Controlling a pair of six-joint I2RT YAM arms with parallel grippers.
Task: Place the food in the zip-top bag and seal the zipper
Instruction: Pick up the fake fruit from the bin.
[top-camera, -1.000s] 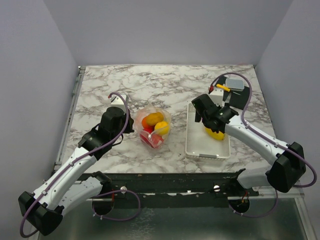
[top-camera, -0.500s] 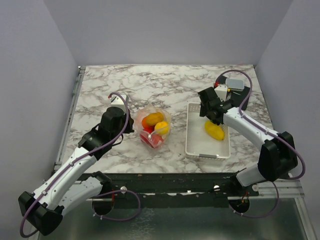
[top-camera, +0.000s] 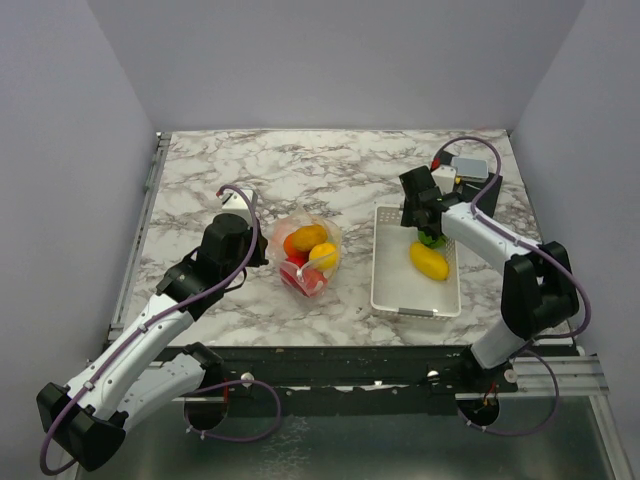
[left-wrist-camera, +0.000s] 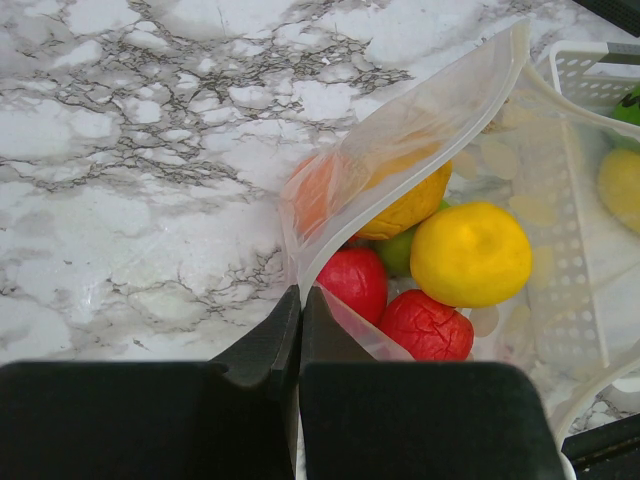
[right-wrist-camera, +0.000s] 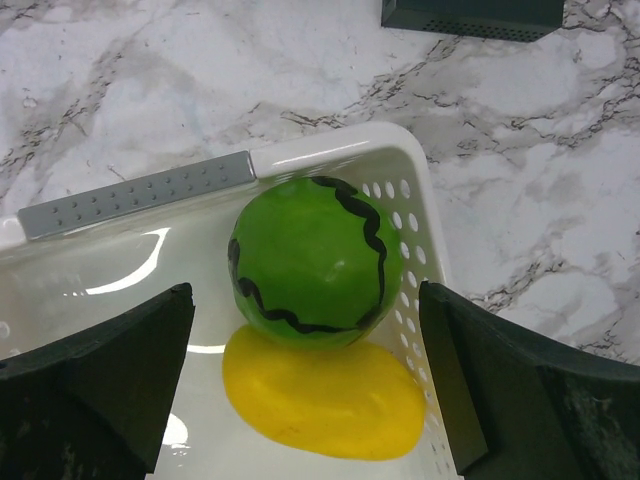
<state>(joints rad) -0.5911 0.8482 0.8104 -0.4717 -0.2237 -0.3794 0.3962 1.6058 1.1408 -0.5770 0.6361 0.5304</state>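
A white rectangular slotted plastic basket (top-camera: 388, 292) is set on the marble-patterned table (top-camera: 300, 170), and every place here is given against it. Toward the far right corner inside the basket a glossy green toy ball with a wavy black stripe (right-wrist-camera: 308, 262) is seen close to the perforated wall. A smooth yellow elongated toy fruit (right-wrist-camera: 325, 400) is laid just on its near side, touching it. The right gripper (right-wrist-camera: 310, 340) is held directly above these two pieces with its black fingers (right-wrist-camera: 100, 380) spread wide, one to each side, and nothing is grasped between them. To the left of the basket, near it but apart from it in the overhead view, the clear crinkly zip-top bag (top-camera: 310, 256) is found on the table with its mouth gaping. The zipper (left-wrist-camera: 425, 112), a pale stiffer strip, is seen running along the raised mouth edge. Inside the bag an orange fruit (left-wrist-camera: 412, 205), a round yellow fruit (left-wrist-camera: 470, 253), two red fruits (left-wrist-camera: 353, 282) and a scrap of green are gathered. The left gripper (left-wrist-camera: 300, 305) is clamped tight on the bag's edge at the side farthest from the basket, with the thin plastic pinched between its closed fingers.
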